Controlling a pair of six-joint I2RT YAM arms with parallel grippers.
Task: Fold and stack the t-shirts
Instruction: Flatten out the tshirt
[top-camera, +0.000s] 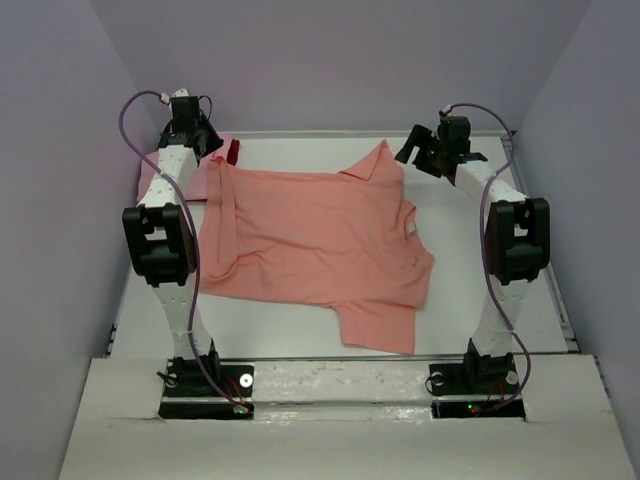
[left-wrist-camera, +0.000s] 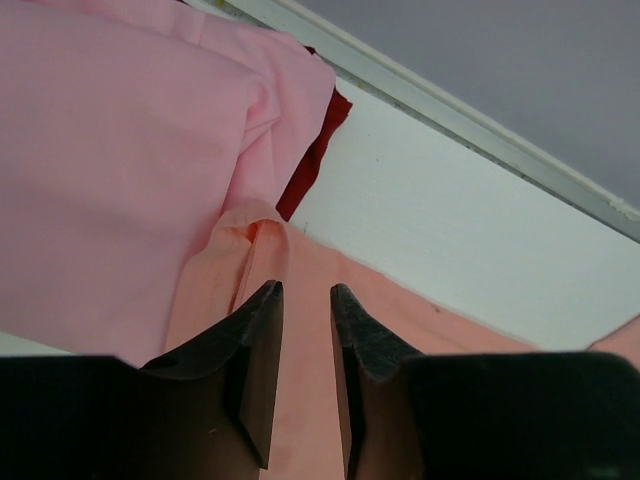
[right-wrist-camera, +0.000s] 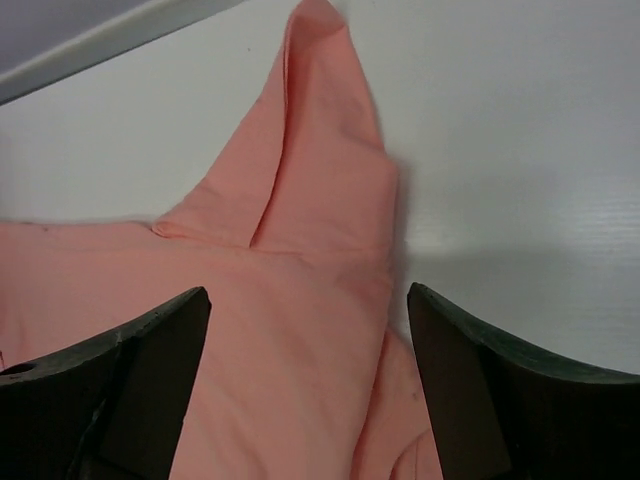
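Observation:
The salmon-orange t-shirt (top-camera: 320, 240) lies spread across the middle of the white table (top-camera: 465, 300), with one sleeve toward the front and one toward the back right. The lighter pink shirt (top-camera: 150, 172) lies at the back left, with a strip of the dark red shirt (top-camera: 234, 152) beside it. My left gripper (top-camera: 207, 143) hovers over the salmon shirt's back left corner (left-wrist-camera: 400, 310), jaws a narrow gap apart and empty. Pink cloth (left-wrist-camera: 120, 150) and dark red cloth (left-wrist-camera: 318, 150) lie just ahead of it. My right gripper (top-camera: 415, 150) is wide open over the back sleeve (right-wrist-camera: 300, 200), holding nothing.
Lilac-grey walls close in the table at the left, back and right. A low white rim (top-camera: 300, 133) runs along the back edge and shows in the left wrist view (left-wrist-camera: 450, 110). Bare table (right-wrist-camera: 500, 120) lies right of the sleeve.

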